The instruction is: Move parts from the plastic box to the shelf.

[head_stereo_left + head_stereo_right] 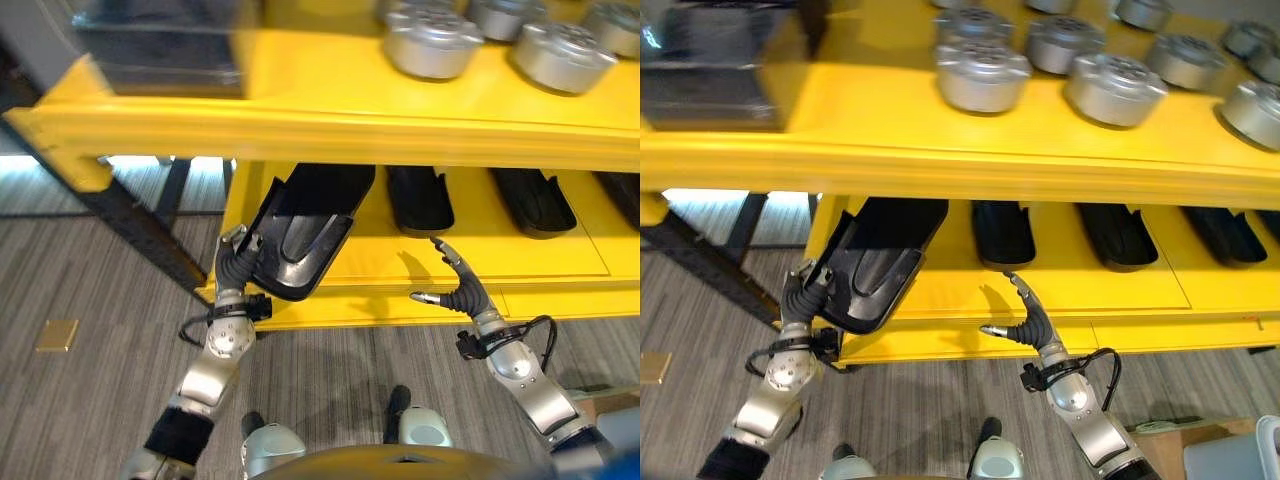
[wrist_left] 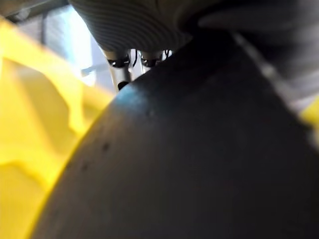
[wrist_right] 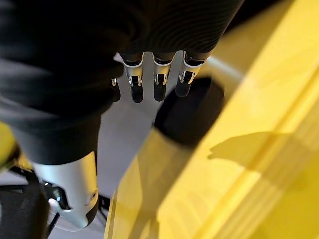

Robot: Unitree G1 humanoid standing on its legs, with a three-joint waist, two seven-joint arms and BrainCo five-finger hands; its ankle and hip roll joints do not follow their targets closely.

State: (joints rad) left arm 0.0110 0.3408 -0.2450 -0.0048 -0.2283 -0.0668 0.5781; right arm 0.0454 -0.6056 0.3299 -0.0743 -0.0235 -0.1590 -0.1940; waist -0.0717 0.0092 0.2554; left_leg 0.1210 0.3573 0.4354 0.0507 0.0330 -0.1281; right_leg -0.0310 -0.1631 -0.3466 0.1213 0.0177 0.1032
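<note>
A long black moulded plastic part point(image 1: 305, 230) is held tilted above the left end of the yellow shelf's lower level point(image 1: 500, 255), its near end sticking out past the front edge. My left hand point(image 1: 238, 262) is shut on that near end; in the left wrist view the part's dark curved surface point(image 2: 199, 149) sits right under the fingers point(image 2: 124, 62). My right hand point(image 1: 462, 290) hovers open at the lower level's front edge, fingers point(image 3: 158, 82) straight, thumb out to the side, holding nothing.
Further black parts point(image 1: 420, 198) point(image 1: 532, 200) lie side by side on the lower level. Several round silver metal parts point(image 1: 432, 42) and a dark box point(image 1: 160, 40) stand on the upper level point(image 1: 300, 125). A black slanted shelf strut point(image 1: 130, 215) stands left.
</note>
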